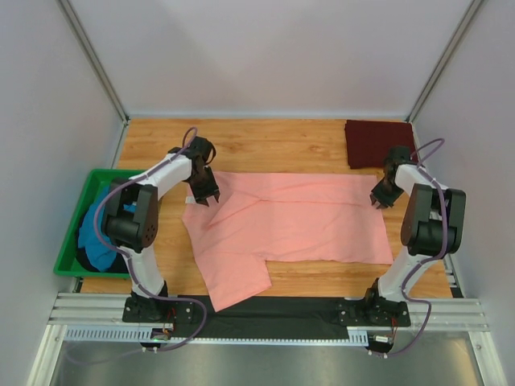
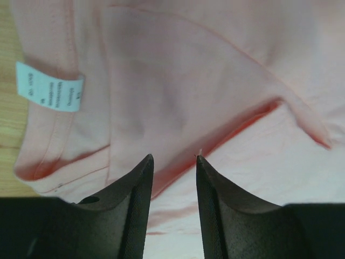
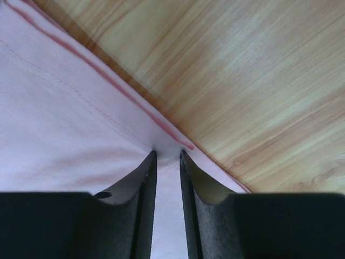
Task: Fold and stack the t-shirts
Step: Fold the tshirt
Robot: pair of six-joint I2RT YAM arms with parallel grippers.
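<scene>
One down: the maroon tee (image 1: pixel 378 143) sits folded in the far right corner. The teal tee (image 1: pixel 96 237) is bunched in the green bin (image 1: pixel 72 264) on the left. The salmon-pink tee (image 1: pixel 298 221) lies mid-table, only part-folded. The right gripper (image 3: pixel 167 152) is nearly closed, pinching its far right hem. The left gripper (image 2: pixel 173 157) is over the collar end, jaws slightly apart; can't tell if it's got cloth.

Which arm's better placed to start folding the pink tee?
Right, likely: the right end effector pinches the puckered hem of the salmon-pink cotton t-shirt. The left end effector hovers open over cloth near the white neck label.
</scene>
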